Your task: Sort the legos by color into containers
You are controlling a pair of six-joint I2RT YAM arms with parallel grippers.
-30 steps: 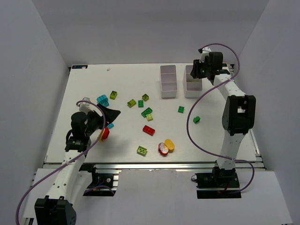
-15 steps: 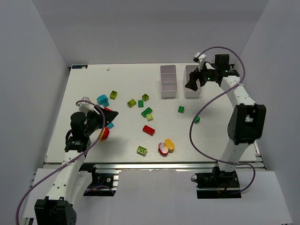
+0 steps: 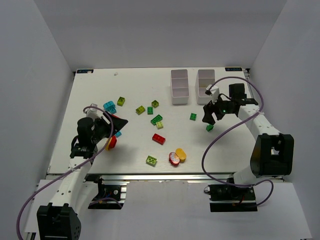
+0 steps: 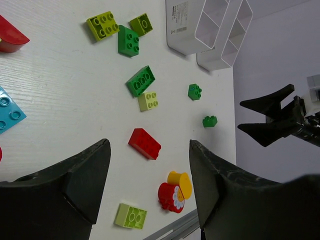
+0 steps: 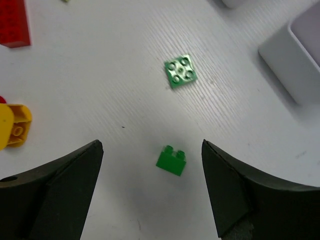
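Note:
Legos lie scattered on the white table: a red brick (image 3: 158, 138), a green one (image 3: 157, 119), cyan ones (image 3: 109, 106), a lime one (image 3: 151, 160) and a red and yellow pair (image 3: 177, 157). My right gripper (image 3: 210, 116) hangs open over a small green brick (image 5: 171, 161), which lies on the table between its fingers (image 5: 60, 190) untouched. A flat green brick (image 5: 180, 71) lies beyond it. My left gripper (image 3: 116, 128) is open and empty at the left, beside a red piece (image 3: 112, 142). The two white containers (image 3: 180, 87) stand at the back.
The right container (image 3: 205, 85) sits just behind my right arm. In the left wrist view the red brick (image 4: 145, 143) lies ahead of the left fingers (image 4: 85, 175). White walls enclose the table, and a metal rail (image 3: 165, 176) runs along its near edge.
My right arm has swung from over the containers down toward the near side and now hovers over the small green brick, jaws wide. The left arm has barely moved.

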